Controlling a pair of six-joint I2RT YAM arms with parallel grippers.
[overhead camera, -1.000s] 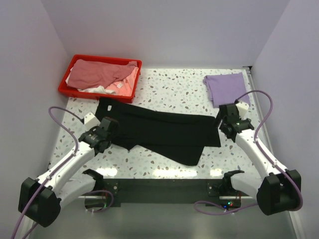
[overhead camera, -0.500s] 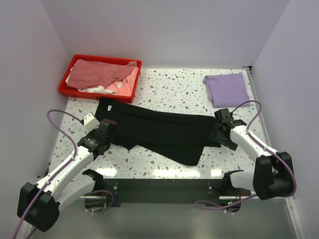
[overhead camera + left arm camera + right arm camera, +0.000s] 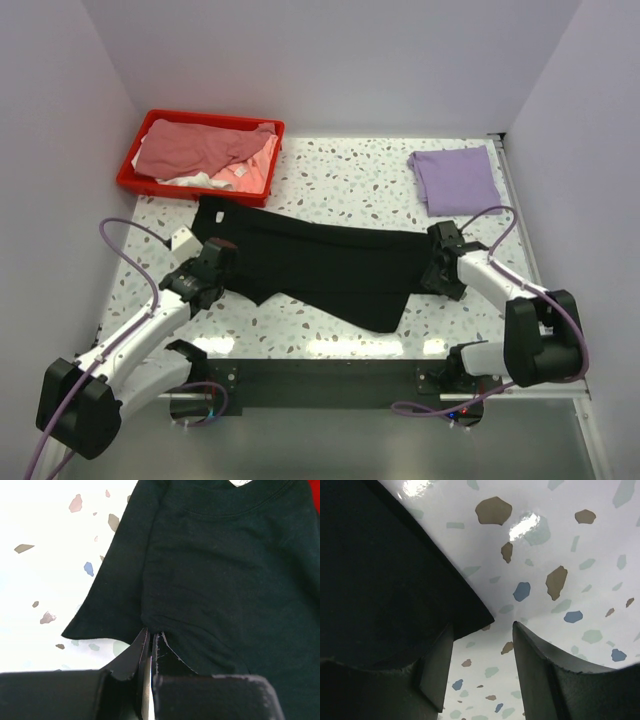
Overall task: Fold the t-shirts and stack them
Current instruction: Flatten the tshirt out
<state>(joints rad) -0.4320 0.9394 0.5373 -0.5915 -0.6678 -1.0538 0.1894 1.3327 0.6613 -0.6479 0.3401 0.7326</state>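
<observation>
Left gripper [image 3: 150, 632] of mine is pinched tight on the black shirt [image 3: 320, 265], with both fingers pressed together over a puckered bit of cloth where the sleeve meets the body. From above, that gripper [image 3: 213, 262] sits at the shirt's left end, on its near edge, with the sleeve spread beside it on the table [image 3: 340, 180].

My right gripper [image 3: 482, 630] is spread open and holds nothing. Its fingers are low over the table at the shirt's near right corner. That corner [image 3: 470, 607] points into the gap between them, and one finger [image 3: 437, 665] is just beside the cloth's edge. In the top view this gripper [image 3: 437, 270] is at the shirt's right edge.

Between my two grippers the black shirt lies flat and stretched across the middle of the table, with a flap hanging toward the near edge. The purple shirt [image 3: 455, 178] is folded at the far right corner, apart from the black one. At far left, the red bin [image 3: 135, 180] holds a pink shirt [image 3: 195, 148] heaped over a white shirt [image 3: 190, 180].
</observation>
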